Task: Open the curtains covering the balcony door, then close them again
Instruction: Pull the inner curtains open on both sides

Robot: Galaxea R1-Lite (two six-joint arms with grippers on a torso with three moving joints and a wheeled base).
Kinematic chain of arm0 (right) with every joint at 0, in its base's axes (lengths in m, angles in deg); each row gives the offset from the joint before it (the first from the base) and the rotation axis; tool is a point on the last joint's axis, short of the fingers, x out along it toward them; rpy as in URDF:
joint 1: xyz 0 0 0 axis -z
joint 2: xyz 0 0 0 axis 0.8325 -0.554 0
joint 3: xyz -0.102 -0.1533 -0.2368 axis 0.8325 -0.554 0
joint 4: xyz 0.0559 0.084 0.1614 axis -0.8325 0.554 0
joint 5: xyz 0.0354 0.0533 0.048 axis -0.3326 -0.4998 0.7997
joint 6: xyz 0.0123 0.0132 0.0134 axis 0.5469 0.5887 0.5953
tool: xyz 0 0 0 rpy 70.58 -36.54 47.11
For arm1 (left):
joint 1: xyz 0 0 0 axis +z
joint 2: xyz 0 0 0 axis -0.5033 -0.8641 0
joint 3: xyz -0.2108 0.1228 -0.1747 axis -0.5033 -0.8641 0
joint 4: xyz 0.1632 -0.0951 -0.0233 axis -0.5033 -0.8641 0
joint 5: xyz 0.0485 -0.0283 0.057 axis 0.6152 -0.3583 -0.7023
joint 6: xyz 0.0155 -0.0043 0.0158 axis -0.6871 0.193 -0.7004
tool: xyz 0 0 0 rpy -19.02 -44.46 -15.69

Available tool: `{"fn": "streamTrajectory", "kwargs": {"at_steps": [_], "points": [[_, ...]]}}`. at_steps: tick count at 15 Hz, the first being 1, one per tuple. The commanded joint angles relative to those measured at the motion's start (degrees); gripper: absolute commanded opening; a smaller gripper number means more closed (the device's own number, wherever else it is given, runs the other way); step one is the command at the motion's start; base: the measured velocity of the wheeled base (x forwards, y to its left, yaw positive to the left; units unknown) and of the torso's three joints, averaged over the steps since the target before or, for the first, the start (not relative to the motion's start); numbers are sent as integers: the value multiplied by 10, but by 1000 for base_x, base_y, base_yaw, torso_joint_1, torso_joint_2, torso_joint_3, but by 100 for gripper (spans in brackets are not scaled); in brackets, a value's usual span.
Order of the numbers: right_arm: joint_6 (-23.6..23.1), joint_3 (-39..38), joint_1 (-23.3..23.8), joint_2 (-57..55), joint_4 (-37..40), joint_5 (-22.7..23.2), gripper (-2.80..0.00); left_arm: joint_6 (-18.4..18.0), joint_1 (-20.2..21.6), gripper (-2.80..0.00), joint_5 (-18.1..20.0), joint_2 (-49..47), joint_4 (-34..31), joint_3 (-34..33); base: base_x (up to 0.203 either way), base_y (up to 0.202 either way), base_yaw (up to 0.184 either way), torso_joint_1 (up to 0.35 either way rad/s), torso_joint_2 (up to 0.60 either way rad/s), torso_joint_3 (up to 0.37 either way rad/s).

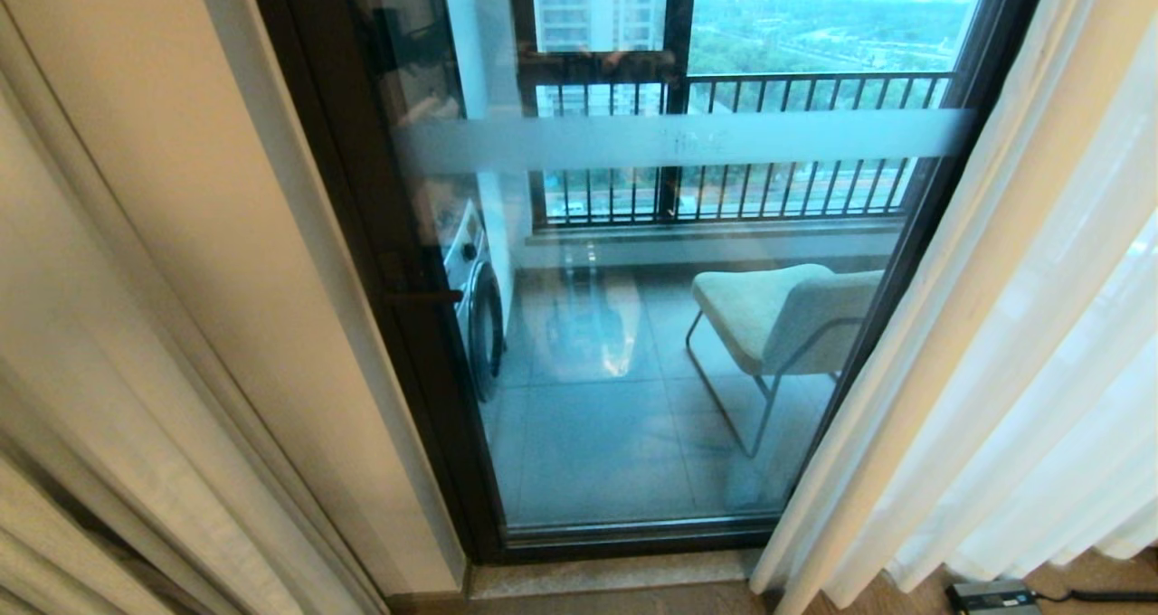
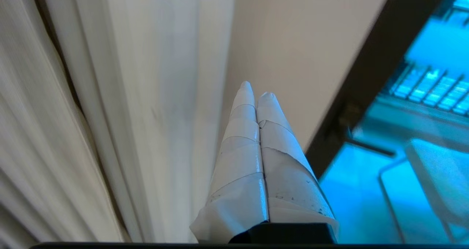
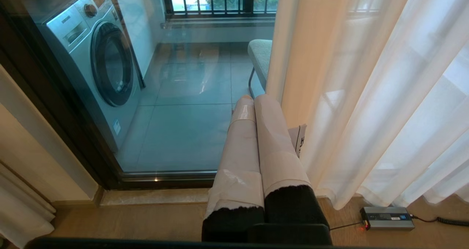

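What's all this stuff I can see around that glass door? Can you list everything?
curtains: two sides, cream drapes with sheer white, pulled left and right of the door
door: one, clear glass, dark frame, frosted band, centre
wall: one strip, beige, left of door
washer: one, silver, balcony left
chair: one, pale green, balcony right
railing: one, black, balcony's far side
box: one, grey, cabled, floor under right curtain
left pincer: shut, empty, beside left curtain
right pincer: shut, empty, low before door

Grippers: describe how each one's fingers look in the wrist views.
The left gripper has two tapered fingers wrapped in creased white tape, over a black base. The right gripper has longer, rounded fingers in pale tape, with black fuzzy padding near the base.
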Motion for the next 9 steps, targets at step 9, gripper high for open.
{"fn": "streamTrajectory", "kwargs": {"at_steps": [9], "points": [[0,0,0,0,0,0,-280,-6,-132,-280,12,134,11,-168,0,0,0,0,0,0]]}}
